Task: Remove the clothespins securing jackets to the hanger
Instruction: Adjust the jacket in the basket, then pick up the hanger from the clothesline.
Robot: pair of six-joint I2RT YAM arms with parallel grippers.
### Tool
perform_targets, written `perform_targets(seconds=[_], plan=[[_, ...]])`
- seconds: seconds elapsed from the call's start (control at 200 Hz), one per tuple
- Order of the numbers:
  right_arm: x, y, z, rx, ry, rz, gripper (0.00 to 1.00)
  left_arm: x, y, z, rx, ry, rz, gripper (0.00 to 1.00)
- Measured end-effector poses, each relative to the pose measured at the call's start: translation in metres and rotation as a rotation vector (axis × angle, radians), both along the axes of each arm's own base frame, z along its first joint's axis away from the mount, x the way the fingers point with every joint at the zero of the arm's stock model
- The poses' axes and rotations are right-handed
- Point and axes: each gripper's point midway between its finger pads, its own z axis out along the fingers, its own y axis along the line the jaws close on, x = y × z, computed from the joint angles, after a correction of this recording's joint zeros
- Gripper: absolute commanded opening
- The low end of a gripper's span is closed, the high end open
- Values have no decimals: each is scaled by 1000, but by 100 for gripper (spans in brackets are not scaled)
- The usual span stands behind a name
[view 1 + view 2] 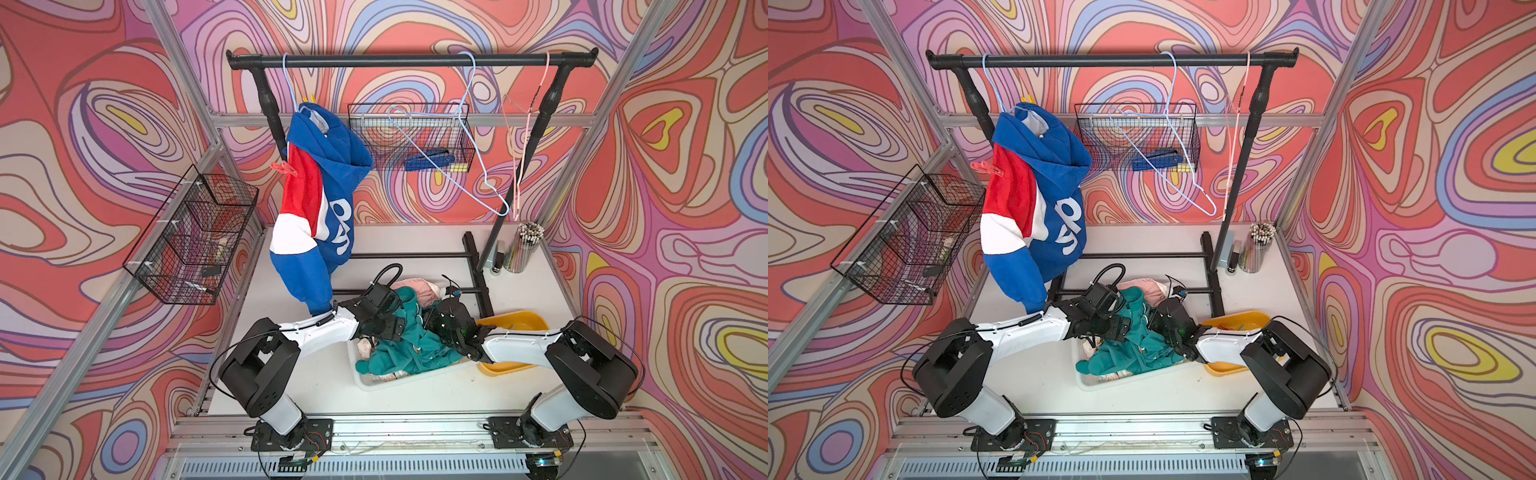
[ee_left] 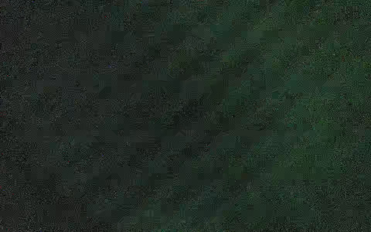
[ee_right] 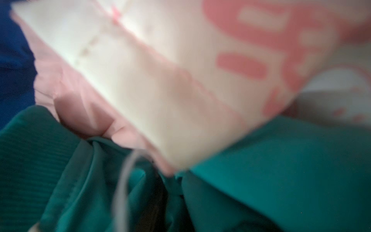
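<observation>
The blue-red-white hooded jacket (image 1: 328,183) hangs from a light-blue hanger on the black rail (image 1: 395,61). A red-orange clothespin (image 1: 284,168) grips its shoulder and a yellow clothespin (image 1: 308,99) sticks up at its collar. The teal jacket (image 1: 411,345) and the pink-and-cream jacket (image 1: 417,289) lie heaped in a white tray (image 1: 374,384). My left gripper (image 1: 392,328) is pushed into the teal cloth with its fingers spread. My right gripper (image 1: 428,322) faces it, its jaws buried in the fabric. The left wrist view is dark green throughout. The right wrist view shows blurred teal jacket (image 3: 281,170) and pink-and-cream jacket (image 3: 160,80).
An empty light-blue hanger (image 1: 453,166) and a pink hanger (image 1: 523,137) hang on the rail. A yellow bin (image 1: 523,320) lies under my right forearm. Wire baskets (image 1: 195,237) (image 1: 411,137) hang on the left frame and the back wall. A pencil cup (image 1: 523,245) stands by the rack's right post.
</observation>
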Motion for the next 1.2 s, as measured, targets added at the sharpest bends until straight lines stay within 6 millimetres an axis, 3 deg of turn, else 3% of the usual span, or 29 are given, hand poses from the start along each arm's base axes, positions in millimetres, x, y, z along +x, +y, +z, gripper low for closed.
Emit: perform_targets(seconds=[0.135,0.235,0.396,0.516,0.741,0.851,0.936,1.047,1.202], plan=[[-1,-8,15,-16,-37,-41,39,-2,0,11,-20,-6,-3,99],[-4,-20,35,-62,-74,-55,45,-8,5,39,-51,-31,-5,100],[3,-30,78,-154,-151,-64,57,-13,13,130,-146,-175,1,100],[10,-33,110,-198,-208,-70,63,-28,32,200,-221,-307,14,100],[14,-37,156,-280,-300,-34,74,-70,55,274,-345,-396,-27,100],[16,-31,175,-304,-345,8,79,-93,73,330,-419,-500,-41,100],[17,-27,180,-313,-364,41,82,-109,86,383,-484,-609,-56,100],[16,-21,172,-327,-353,83,88,-127,107,445,-542,-765,-54,100],[15,-10,159,-334,-329,147,98,-127,145,485,-467,-934,56,100]])
